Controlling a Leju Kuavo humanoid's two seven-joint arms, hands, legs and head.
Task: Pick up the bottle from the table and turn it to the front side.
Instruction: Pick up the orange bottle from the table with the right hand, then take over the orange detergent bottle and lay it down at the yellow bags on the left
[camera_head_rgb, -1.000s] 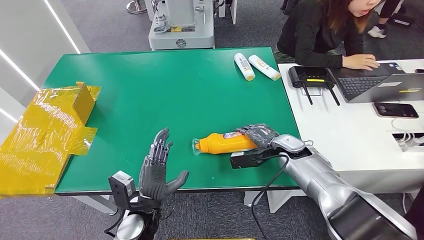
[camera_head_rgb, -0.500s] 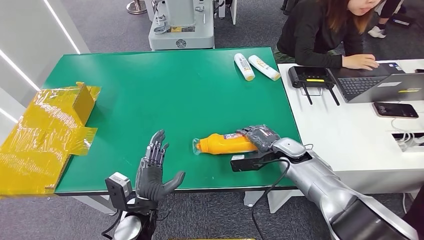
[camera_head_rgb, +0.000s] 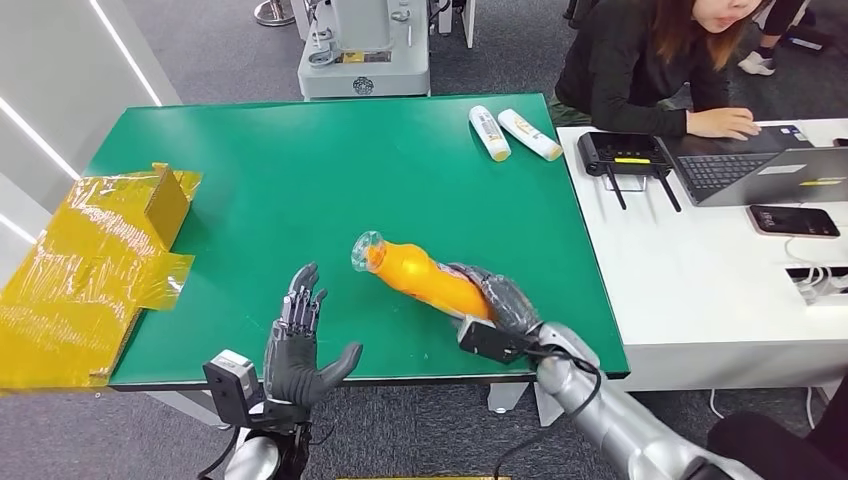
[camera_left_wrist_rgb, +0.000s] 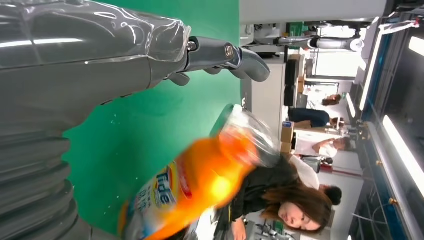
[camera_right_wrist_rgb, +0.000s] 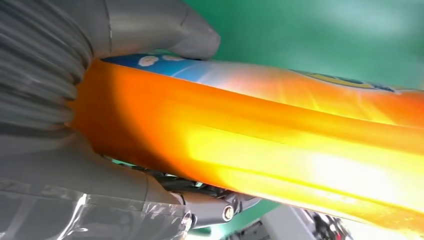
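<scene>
While I watched the feed, the green worktop (camera_head_rgb: 300, 170) sat on grey carpet, with a white desk (camera_head_rgb: 690, 270) butted against its right edge. Two small white bottles (camera_head_rgb: 512, 132) lay near the far right corner, and a yellow wrapped box (camera_head_rgb: 90, 265) overhung the left edge. A person (camera_head_rgb: 640, 60) sat at a laptop (camera_head_rgb: 750, 165) on the desk, beside a black router (camera_head_rgb: 625, 152) and a phone (camera_head_rgb: 790, 220). My right hand (camera_head_rgb: 495, 300) gripped the orange bottle (camera_head_rgb: 420, 275) by its base, fingers wrapped around it, holding it clear of the surface near the front edge, cap end tilted up toward the far left. My left hand (camera_head_rgb: 298, 345) stood upright at the front edge, fingers spread, holding nothing.
</scene>
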